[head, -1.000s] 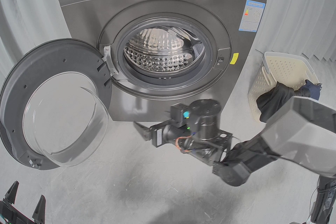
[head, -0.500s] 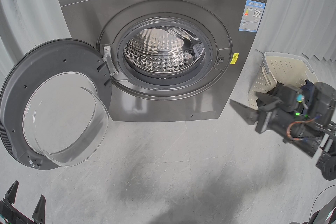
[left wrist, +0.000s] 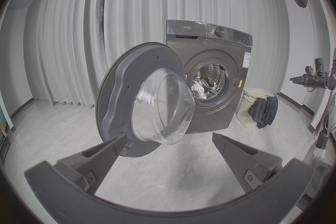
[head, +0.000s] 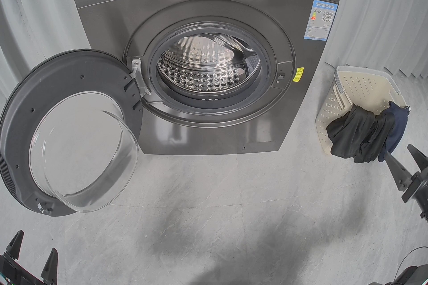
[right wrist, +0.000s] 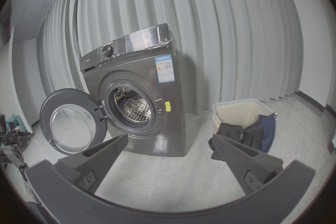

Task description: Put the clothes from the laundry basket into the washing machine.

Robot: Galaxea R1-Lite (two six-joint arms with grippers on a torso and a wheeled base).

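Draping the laundry basket (head: 370,75) rim, clothes (head: 356,135) sit near the wide-open right claw (head: 398,151)

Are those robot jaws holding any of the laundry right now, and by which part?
Nothing is held. The left gripper and right gripper both have open, empty jaws; the clothes hang over the laundry basket rim.

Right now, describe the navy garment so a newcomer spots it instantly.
Right of the grey washing machine stands a cream perforated laundry basket. Clothes drape over its near rim. The navy garment is the smaller blue piece, on the side away from the machine, beside the larger black clothes.
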